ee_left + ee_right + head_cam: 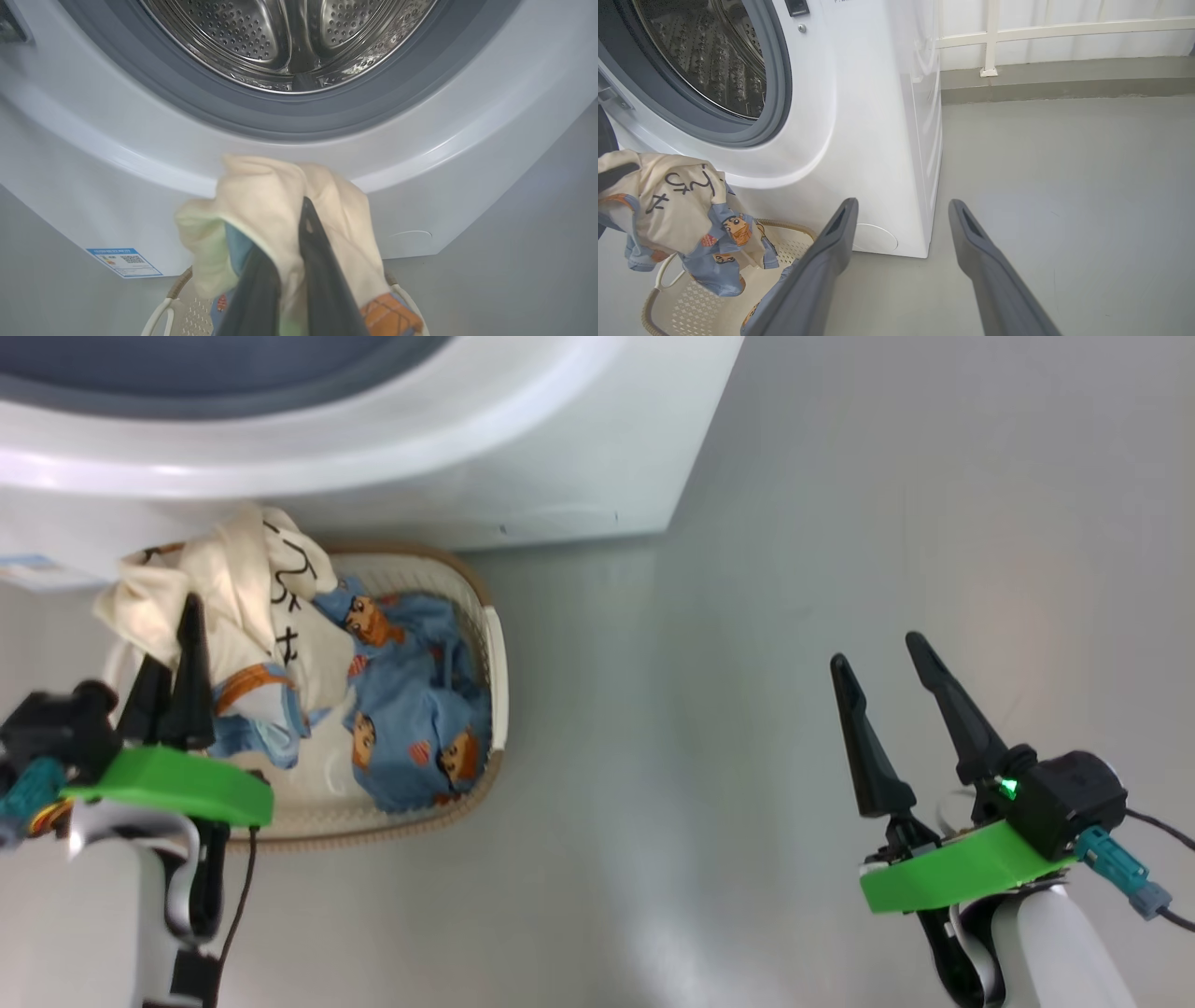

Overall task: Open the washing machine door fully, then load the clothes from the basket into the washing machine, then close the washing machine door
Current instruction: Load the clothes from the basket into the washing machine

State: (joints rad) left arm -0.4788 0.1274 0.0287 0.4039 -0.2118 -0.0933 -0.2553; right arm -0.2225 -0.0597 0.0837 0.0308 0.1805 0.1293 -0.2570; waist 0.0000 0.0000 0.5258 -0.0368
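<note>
- Nearest: my left gripper [289, 280], clamped on one cream cloth [261, 196] with blue print trailing, held above the basket at 9 o'clock in the head view.
- One washing machine [140, 154], 12 o'clock: drum [289, 37] uncovered, no cloth seen inside. I judge opening done, loading barely begun, closing outstanding.
- One basket [495, 653]: blue clothes [420, 709] remain inside, number unclear.
- My right gripper [876, 649], 4 o'clock: spread wide, empty.

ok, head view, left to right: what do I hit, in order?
left gripper, shut on the cream cloth → blue clothes → basket, right rim → right gripper, open
</note>
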